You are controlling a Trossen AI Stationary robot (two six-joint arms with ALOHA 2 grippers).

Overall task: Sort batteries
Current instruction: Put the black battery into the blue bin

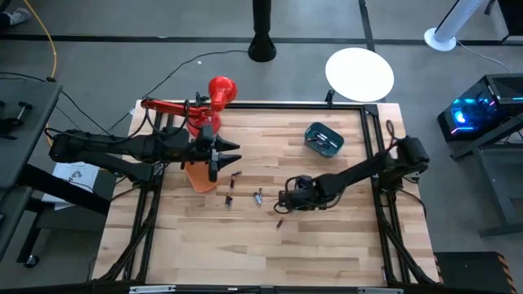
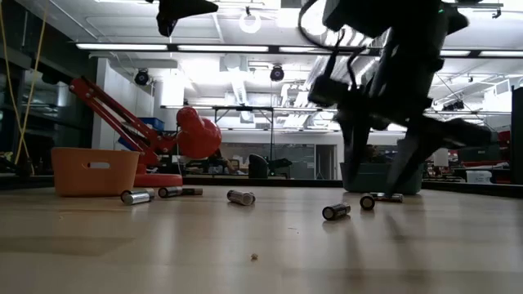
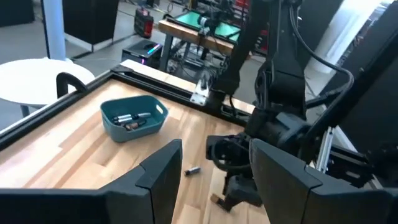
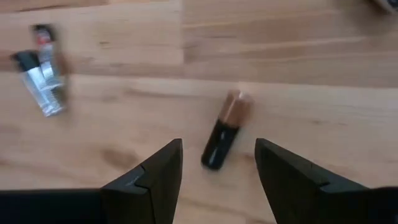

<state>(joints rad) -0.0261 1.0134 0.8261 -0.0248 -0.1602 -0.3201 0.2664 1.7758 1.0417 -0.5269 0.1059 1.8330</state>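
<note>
Several batteries lie loose on the bare wood near the middle of the table [image 1: 343, 245], and some are already in the teal bin [image 1: 324, 138] toward the far right corner. The step in hand looks like a pick: the right gripper [image 4: 217, 180] hangs low over the middle of the table with its fingers about half open and empty, and a black-and-copper battery [image 4: 225, 137] lies slanted on the wood just ahead of the gap between them. A silvery battery [image 4: 42, 79] rests well off to one side. The next move probably calls for lowering until the fingers straddle the dark battery, likely with a small wrist turn to meet its slant, then closing.

The right arm reaches in from the right edge, elbow bent. The left gripper [image 1: 226, 155] waits above the orange bin [image 1: 198, 175] near the left edge, fingers apart, holding nothing.
</note>
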